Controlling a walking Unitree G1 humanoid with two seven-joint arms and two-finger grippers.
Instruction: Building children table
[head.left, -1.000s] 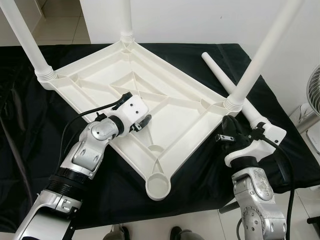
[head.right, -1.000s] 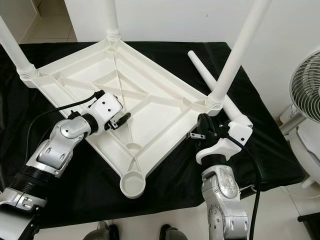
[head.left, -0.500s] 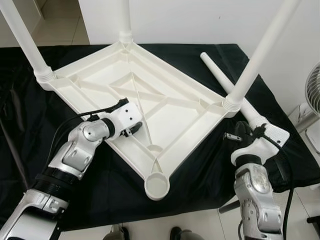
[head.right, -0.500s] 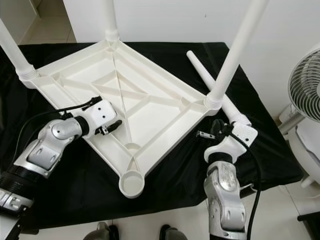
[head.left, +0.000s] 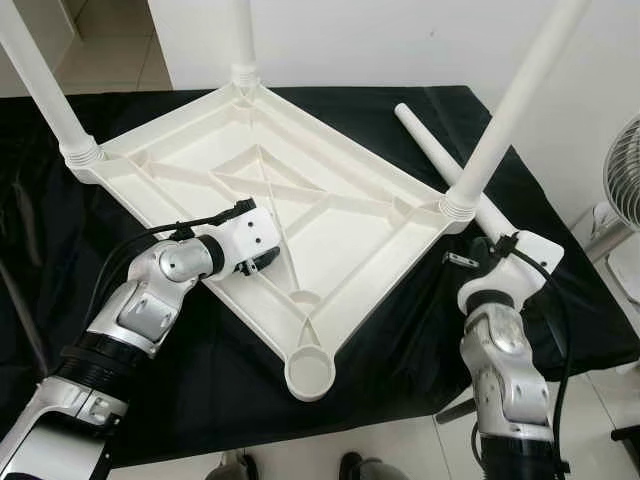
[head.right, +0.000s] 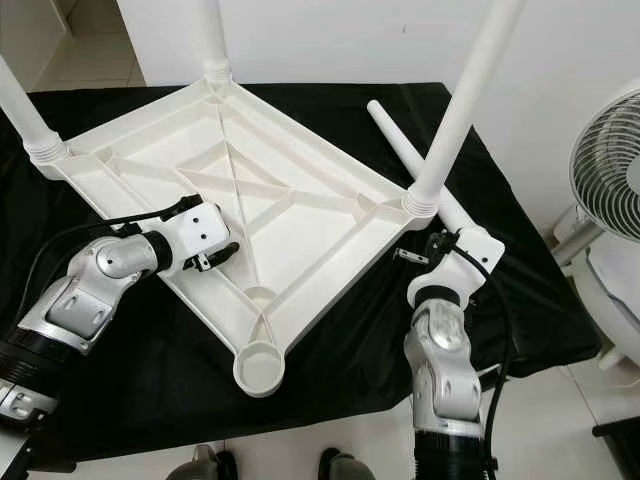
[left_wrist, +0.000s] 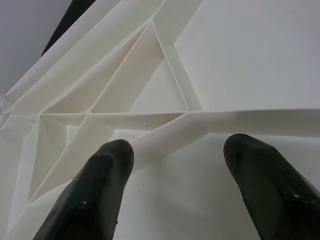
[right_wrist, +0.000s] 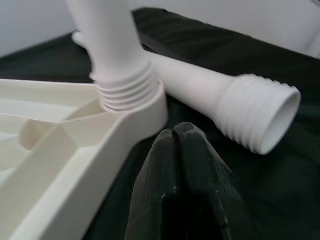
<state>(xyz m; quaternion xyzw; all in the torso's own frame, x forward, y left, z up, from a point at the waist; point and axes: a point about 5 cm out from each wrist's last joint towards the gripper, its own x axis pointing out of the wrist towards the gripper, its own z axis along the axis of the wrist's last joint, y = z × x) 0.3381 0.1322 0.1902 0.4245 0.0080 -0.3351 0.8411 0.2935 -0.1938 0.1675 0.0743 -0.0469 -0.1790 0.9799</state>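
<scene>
A white plastic table top (head.left: 345, 225) lies upside down on a black cloth. Three white legs stand screwed into its corners: left (head.left: 45, 85), back (head.left: 241, 35) and right (head.left: 505, 105). The near corner socket (head.left: 310, 372) holds nothing. A loose leg (head.left: 432, 142) lies on the cloth at the right, its threaded end (right_wrist: 260, 120) close to my right gripper. My right gripper (right_wrist: 175, 132) is shut on nothing, just beside the right corner socket (right_wrist: 131, 102). My left gripper (head.left: 262, 263) hovers open over the ribs of the underside (left_wrist: 165, 125).
The black cloth (head.left: 390, 340) covers the work surface out to its edges. A white fan (head.right: 608, 150) stands off the right side. A white wall runs behind. Dark shoes (head.left: 350, 466) show at the bottom edge.
My left gripper has drawn back a little towards the near-left edge of the table top. My right wrist has turned and moved closer to the right corner. The camera has shifted.
</scene>
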